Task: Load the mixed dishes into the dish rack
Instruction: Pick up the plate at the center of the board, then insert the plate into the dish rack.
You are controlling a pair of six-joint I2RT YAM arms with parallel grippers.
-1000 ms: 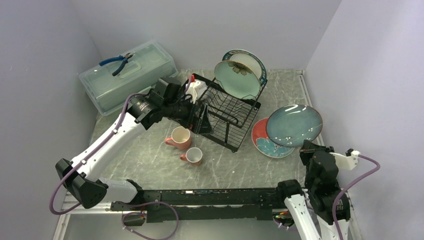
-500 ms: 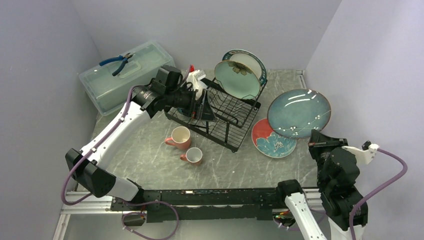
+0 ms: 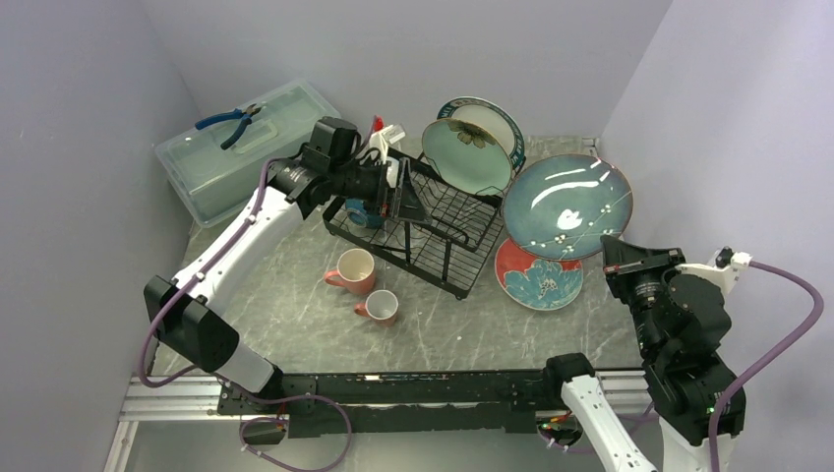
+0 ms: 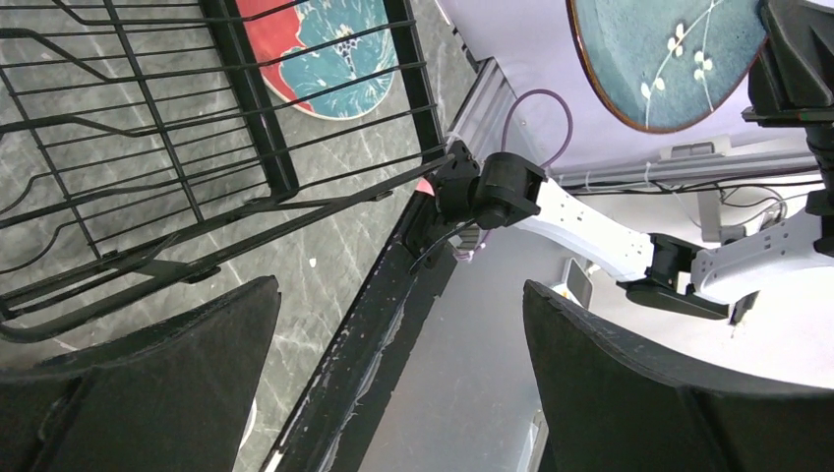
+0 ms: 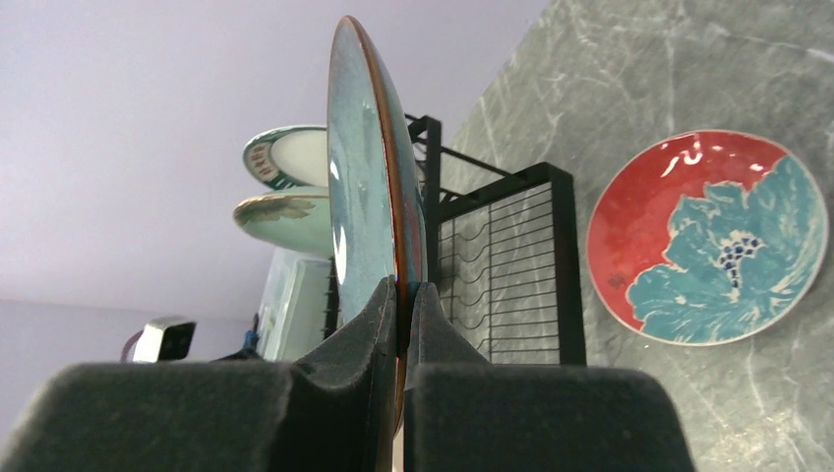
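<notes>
Top external: right hand clamps the glossy teal round plate by its rim, now tipped on edge facing the camera, earlier lower and flatter.

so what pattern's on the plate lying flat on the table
Red floral plate: big teal flower on red, clearest in the right wrist view.

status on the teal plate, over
Right gripper shut on teal plate, by its rim, in the air. Left gripper open, empty, over rack. Two plates at rack's far end; left gripper may crowd it.
</notes>
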